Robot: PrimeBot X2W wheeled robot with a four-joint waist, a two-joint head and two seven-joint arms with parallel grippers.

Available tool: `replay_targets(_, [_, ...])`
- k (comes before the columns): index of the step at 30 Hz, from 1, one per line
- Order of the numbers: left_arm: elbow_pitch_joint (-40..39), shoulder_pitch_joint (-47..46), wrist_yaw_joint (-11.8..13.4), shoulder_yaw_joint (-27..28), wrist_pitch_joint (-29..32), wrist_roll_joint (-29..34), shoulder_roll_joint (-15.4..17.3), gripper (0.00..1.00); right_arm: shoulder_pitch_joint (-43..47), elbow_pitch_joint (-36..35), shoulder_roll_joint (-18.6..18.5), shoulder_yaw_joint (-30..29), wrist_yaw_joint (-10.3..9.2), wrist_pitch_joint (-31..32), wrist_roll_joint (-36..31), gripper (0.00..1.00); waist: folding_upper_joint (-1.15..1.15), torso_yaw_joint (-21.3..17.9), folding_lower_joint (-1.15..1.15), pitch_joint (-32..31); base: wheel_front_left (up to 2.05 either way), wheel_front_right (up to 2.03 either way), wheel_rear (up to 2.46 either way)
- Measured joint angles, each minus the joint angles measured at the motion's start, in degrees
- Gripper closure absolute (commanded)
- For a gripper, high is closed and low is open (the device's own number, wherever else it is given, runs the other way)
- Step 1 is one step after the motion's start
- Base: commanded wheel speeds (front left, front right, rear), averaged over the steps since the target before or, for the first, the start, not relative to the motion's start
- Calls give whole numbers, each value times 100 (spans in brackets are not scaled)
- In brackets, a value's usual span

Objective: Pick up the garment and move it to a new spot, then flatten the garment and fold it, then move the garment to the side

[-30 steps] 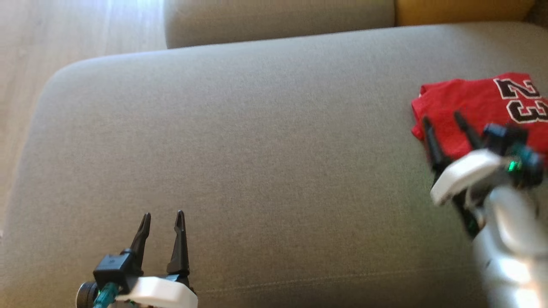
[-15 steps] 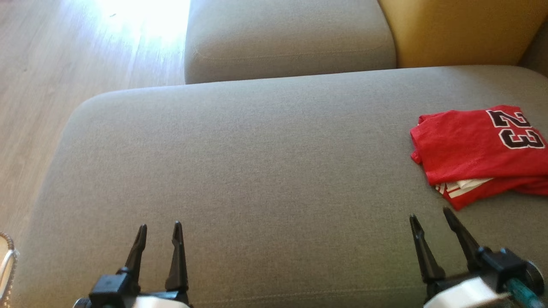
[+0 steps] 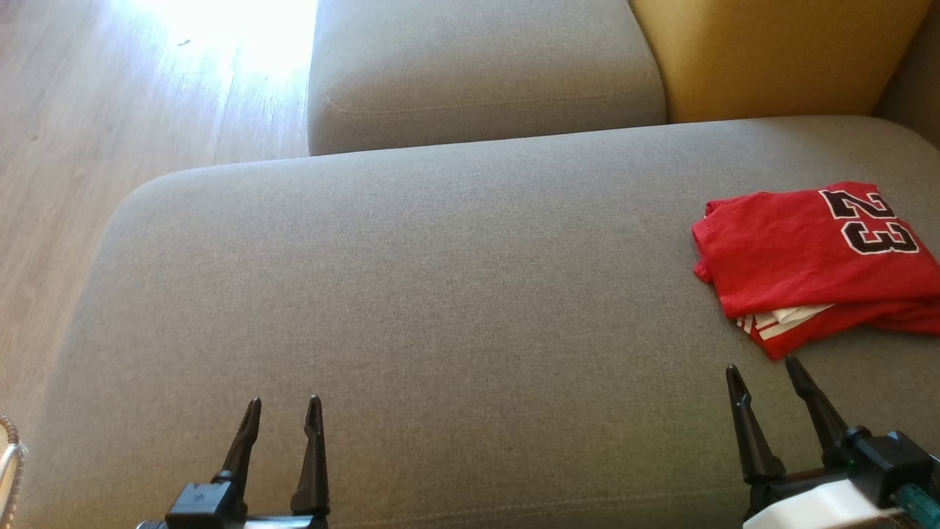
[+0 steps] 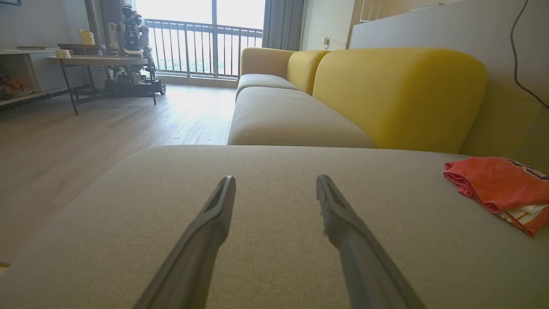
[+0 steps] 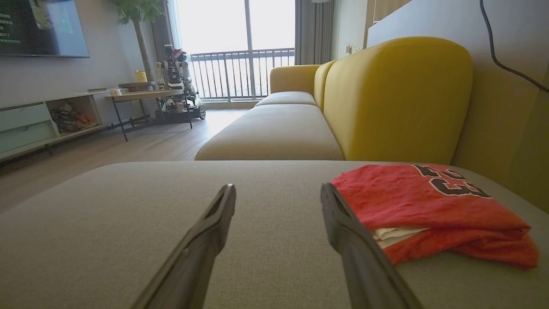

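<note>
The red garment (image 3: 808, 257) is lying folded at the far right of the grey sofa seat (image 3: 440, 294), with white-striped layers peeking out along its near edge. It is looking soft, light and floppy, and the stacked layers are probably going to slide apart if pinched at one corner. Taking the near-left folded edge, all layers together, is looking safest. The right gripper (image 3: 761, 365) is hovering just near of it, fingers (image 3: 747, 430) spread wide and gripping nothing. The left gripper (image 3: 284, 402) is waiting at the near left, equally spread and empty.
</note>
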Motion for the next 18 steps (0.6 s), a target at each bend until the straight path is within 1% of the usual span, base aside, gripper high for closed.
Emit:
replay_targets(11, [79, 12, -48, -37, 0, 0, 0, 0, 1, -1, 1, 32, 0, 0, 0, 0, 0, 45, 0, -63, 0, 0, 0])
replay_targets(12, [103, 12, -48, -41, 0, 0, 0, 100, 1, -1, 1, 35, 0, 0, 0, 100, 0, 49, 0, -66, 0, 0, 0])
replay_targets(18, [598, 205, -48, -43, 29, -73, 0, 100, 200, 509, 15, 43, 0, 36, 54, 100, 0, 49, 0, -58, 0, 0, 0])
